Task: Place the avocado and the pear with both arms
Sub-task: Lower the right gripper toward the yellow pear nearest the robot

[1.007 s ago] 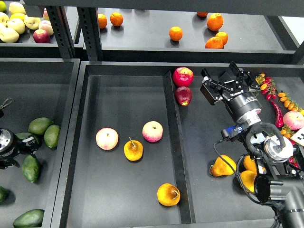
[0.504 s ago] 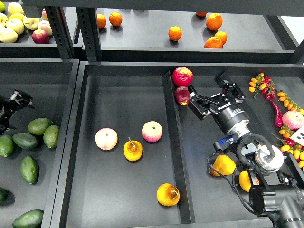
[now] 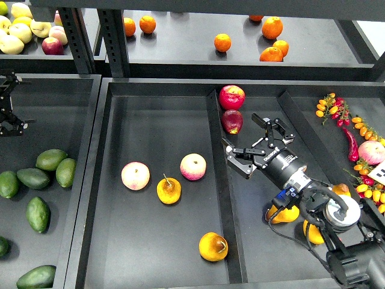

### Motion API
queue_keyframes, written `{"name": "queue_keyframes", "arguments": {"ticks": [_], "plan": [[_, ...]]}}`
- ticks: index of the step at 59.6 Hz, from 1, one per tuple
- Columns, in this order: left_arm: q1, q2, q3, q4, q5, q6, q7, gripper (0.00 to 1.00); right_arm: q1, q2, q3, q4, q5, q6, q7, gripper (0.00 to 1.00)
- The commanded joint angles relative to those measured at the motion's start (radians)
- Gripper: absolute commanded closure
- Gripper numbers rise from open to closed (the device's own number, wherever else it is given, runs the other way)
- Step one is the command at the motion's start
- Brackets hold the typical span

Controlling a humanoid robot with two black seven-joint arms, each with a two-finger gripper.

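The pear (image 3: 213, 245), plump and yellow-orange with a brown blush, lies at the front of the middle tray (image 3: 150, 265), next to the divider. Several dark green avocados lie in the left bin; one (image 3: 37, 214) lies apart toward the front. My right gripper (image 3: 248, 144) is open and empty. It hovers over the right compartment just right of the divider, well behind the pear. My left gripper (image 3: 11, 102) is at the far left edge, open and empty, well behind the avocados.
An orange pear with a long stem (image 3: 169, 189) and two pink apples (image 3: 135, 176) (image 3: 193, 167) lie in the middle tray. Two red apples (image 3: 231, 96) sit by the divider's far end. Yellow pears (image 3: 283, 214) lie under my right arm. Paler avocados (image 3: 51, 159) lie in the left bin.
My right gripper has swung left and toward the front, close to the divider. My left gripper has risen from among the avocados to the far back left.
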State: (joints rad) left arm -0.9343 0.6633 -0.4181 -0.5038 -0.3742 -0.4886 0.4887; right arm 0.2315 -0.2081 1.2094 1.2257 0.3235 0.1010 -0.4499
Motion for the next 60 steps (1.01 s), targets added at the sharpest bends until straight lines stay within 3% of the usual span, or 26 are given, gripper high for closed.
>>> {"name": "queue_keyframes", "arguments": {"ticks": [1, 13, 25, 46, 60], "plan": [[0.083, -0.017, -0.139, -0.004, -0.017, 0.0, 0.0, 0.02, 0.0, -0.039, -0.03, 0.0, 0.0, 0.0, -0.039, 0.0], [0.21, -0.079, -0.352, -0.009, -0.051, 0.0, 0.0, 0.02, 0.014, -0.111, -0.096, 0.001, 0.002, 0.0, -0.039, 0.0], [0.442, -0.212, -0.691, -0.082, -0.051, 0.0, 0.0, 0.01, 0.031, -0.155, -0.189, 0.003, 0.002, 0.0, -0.039, 0.0], [0.707, -0.393, -0.929, -0.262, -0.051, 0.0, 0.0, 0.01, 0.094, -0.217, -0.337, 0.018, -0.003, 0.006, -0.039, 0.0], [0.841, -0.507, -1.036, -0.367, -0.051, 0.0, 0.0, 0.01, 0.189, -0.326, -0.517, 0.015, -0.03, 0.126, -0.039, 0.0]]}}
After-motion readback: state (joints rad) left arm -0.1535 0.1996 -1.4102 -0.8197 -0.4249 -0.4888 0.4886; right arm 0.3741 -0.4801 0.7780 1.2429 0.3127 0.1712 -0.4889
